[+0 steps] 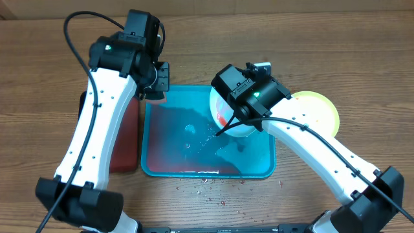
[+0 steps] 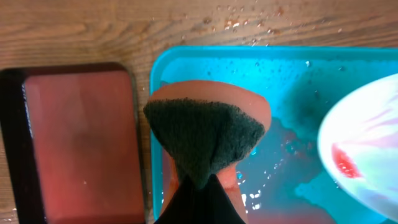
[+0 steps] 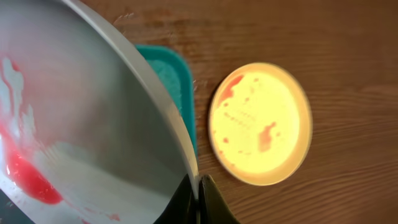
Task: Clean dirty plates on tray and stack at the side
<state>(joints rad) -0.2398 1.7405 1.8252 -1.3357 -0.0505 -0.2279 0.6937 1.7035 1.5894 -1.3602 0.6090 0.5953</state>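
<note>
My right gripper point(image 1: 251, 118) point(image 3: 198, 183) is shut on the rim of the white plate point(image 1: 226, 111) point(image 3: 81, 124) and holds it tilted over the right part of the turquoise tray point(image 1: 174, 152) point(image 3: 171, 71). Red sauce streaks the plate's face point(image 2: 367, 149). My left gripper point(image 1: 157, 90) point(image 2: 199, 186) is shut on an orange sponge with a dark green pad point(image 2: 205, 137), above the tray's far left corner point(image 2: 280, 74), apart from the plate. The yellow-green plate point(image 1: 320, 113) point(image 3: 260, 121), with red smears, lies on the table right of the tray. The light blue plate is out of view.
A dark red tray with a black rim point(image 1: 126, 142) point(image 2: 78, 137) lies just left of the turquoise tray. Pinkish water pools in the turquoise tray. Water drops and crumbs dot the wooden table point(image 1: 207, 184) in front of it.
</note>
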